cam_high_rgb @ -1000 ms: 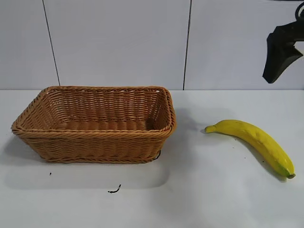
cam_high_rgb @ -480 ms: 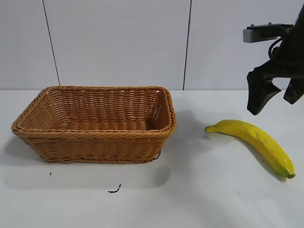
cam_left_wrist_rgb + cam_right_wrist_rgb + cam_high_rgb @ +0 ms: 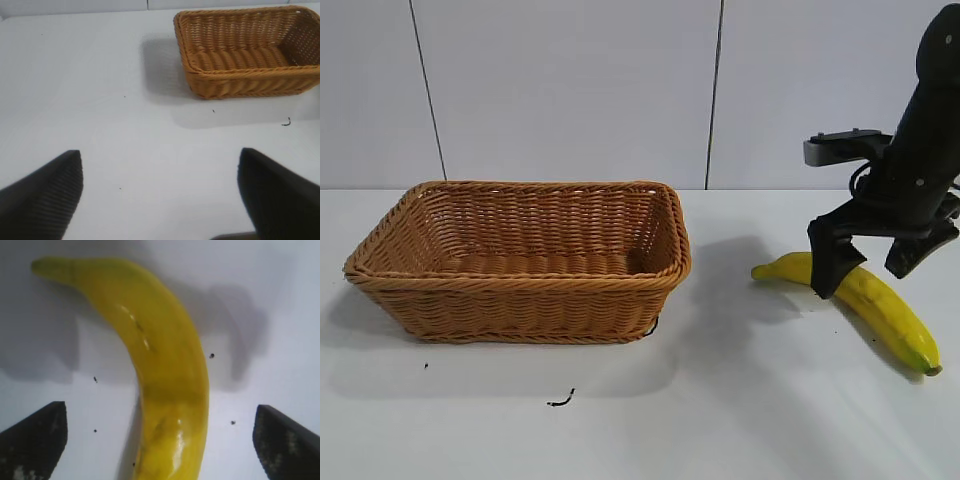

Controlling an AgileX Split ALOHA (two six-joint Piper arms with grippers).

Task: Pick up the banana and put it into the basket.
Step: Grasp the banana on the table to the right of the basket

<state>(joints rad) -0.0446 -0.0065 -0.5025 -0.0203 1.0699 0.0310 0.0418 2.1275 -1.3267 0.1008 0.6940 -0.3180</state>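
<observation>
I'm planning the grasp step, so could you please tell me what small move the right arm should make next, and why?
Probably lower the right gripper a little further, then close. It is open and straddles the banana, which lies on the table between its fingers, apparently not yet gripped. The basket waits to the left.

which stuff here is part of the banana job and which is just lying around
Part of the job:
- banana, lying on the table right of the basket
- basket, nothing in it
- right hand, open, down astride the banana

Just lying about:
- small dark scrap on the table in front of the basket
- left hand, open, over bare table away from the work
</observation>
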